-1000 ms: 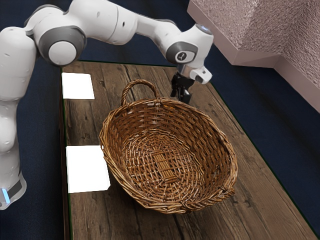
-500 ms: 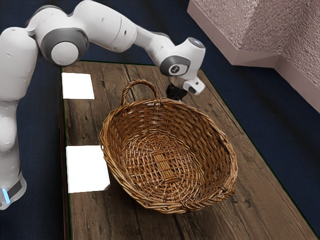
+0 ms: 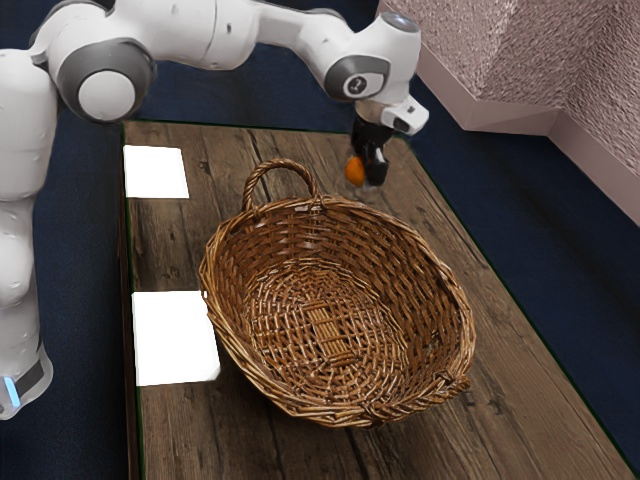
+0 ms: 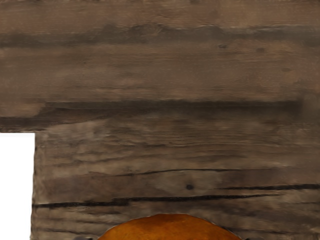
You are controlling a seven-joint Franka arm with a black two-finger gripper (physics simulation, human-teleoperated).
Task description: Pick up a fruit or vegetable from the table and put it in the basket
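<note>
Beyond the basket's handle side, my gripper (image 3: 366, 172) is raised above the table in the exterior view, shut on an orange fruit (image 3: 355, 170). The wrist view has the rounded top of the orange fruit (image 4: 170, 228) at its lower edge, close under my hand. The brown wicker basket (image 3: 222, 325) stands upright on the table with nothing visible inside. Its hooped handle rises on the side toward my gripper.
Two white squares lie on the wooden table (image 3: 215, 165) along the exterior view's left, one (image 3: 155, 172) farther back and one (image 3: 175, 338) beside the basket. A textured pale wall (image 3: 530, 60) stands past the table at the exterior view's upper right.
From low behind the basket rim, my hand has risen, and the orange fruit has come up with it. Half a second ago the rim hid the gripper's lower part and the fruit.
</note>
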